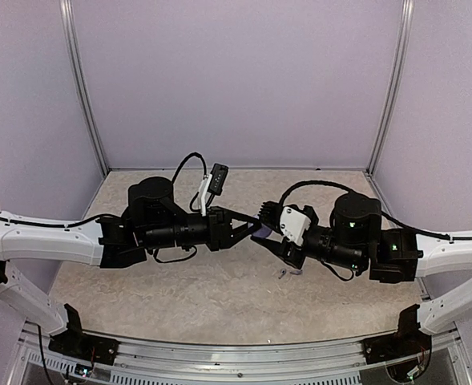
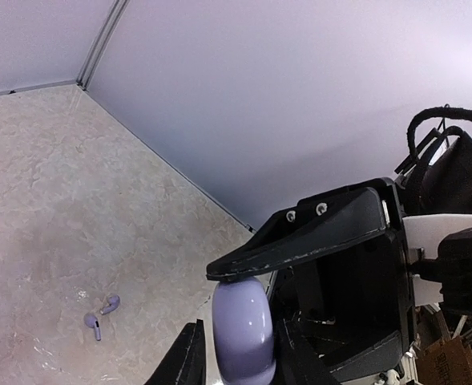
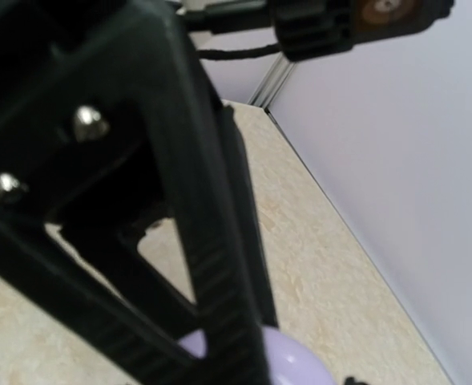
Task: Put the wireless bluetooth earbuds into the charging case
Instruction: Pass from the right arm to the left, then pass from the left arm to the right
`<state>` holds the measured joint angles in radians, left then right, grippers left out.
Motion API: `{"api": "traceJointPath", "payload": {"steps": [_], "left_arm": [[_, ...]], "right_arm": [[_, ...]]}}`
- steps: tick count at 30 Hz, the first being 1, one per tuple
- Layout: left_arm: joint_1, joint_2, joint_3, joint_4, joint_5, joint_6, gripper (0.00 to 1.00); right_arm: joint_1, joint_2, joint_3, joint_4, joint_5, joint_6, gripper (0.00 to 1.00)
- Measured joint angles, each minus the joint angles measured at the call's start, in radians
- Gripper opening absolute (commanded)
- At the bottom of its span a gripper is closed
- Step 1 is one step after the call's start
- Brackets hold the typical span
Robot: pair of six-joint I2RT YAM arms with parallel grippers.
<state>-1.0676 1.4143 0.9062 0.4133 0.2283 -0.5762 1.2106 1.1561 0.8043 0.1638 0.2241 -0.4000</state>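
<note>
Lavender and glossy, the small round plastic charging case (image 2: pixel 242 333) sits between the closing fingers of the left gripper (image 2: pixel 241 366), held on edge by the right one and lifted off the tabletop. It looks shut, though only its rim shows. The right gripper (image 1: pixel 272 237) meets it head-on. Its jaws appear spread, with the upper black finger (image 2: pixel 316 237) resting on top of the case, which is held between them. The right wrist view is too blurred and crowded to confirm more than that the case lies just under that finger.

The two tiny pale lavender earbuds with short stems (image 2: pixel 110 304) lie on the table below the hands and slightly to the right gripper's side, close together, apparently not touching.

I judge the case light, rigid and slippery, its curved shell liable to squirt out of a pinch. It is best gripped across the flat faces or low on the base half, leaving the lid edge free to be levered open. The earbuds will be lighter still and smooth, easily flicked away. I would take each across its bulbous head rather than the thin stem.

Under everything is a beige, marbled, matt tabletop (image 2: pixel 51 200), flat and hard, so a dropped earbud may bounce or skid. Plain pale lilac walls (image 2: pixel 300 96) with thin metal corner posts close the space in beyond both hands.
</note>
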Motion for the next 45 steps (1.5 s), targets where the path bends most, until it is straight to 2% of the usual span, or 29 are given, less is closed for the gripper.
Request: {"api": "traceJointPath", "payload": {"steps": [3,8,11,18,21,24,28,35,39,40,45], "left_arm": [[0.0,0.0,0.0,0.003,0.0,-0.001,0.23],[0.0,0.0,0.0,0.004,-0.005,0.0,0.15],[0.0,0.0,0.0,-0.005,-0.009,0.005,0.11],[0.017,-0.034,0.001,-0.11,-0.01,0.075,0.1],[0.039,-0.077,0.001,-0.164,0.003,0.13,0.1],[0.054,-0.116,0.006,-0.215,0.021,0.193,0.11],[0.057,-0.137,0.022,-0.267,0.086,0.269,0.11],[0.053,-0.14,0.024,-0.361,0.186,0.383,0.13],[0.034,-0.139,0.052,-0.447,0.211,0.451,0.13],[0.029,-0.137,0.064,-0.465,0.219,0.467,0.13],[0.01,-0.117,0.102,-0.517,0.244,0.519,0.13]], "right_arm": [[0.0,0.0,0.0,0.0,0.001,0.0,0.48],[0.0,0.0,0.0,0.0,0.011,-0.001,0.69],[0.002,0.0,0.0,0.001,0.019,0.002,0.75],[0.002,-0.033,0.0,-0.048,0.005,0.031,0.88],[0.0,-0.069,0.0,-0.086,-0.048,0.071,0.95],[-0.023,-0.089,0.0,-0.116,-0.12,0.127,0.96],[-0.115,-0.071,-0.002,-0.166,-0.256,0.216,0.99],[-0.153,-0.095,-0.056,-0.159,-0.496,0.298,0.99],[-0.161,-0.078,-0.026,-0.169,-0.645,0.312,0.85],[-0.162,-0.066,-0.01,-0.18,-0.675,0.313,0.79],[-0.166,0.052,0.098,-0.243,-0.798,0.32,0.58]]}}
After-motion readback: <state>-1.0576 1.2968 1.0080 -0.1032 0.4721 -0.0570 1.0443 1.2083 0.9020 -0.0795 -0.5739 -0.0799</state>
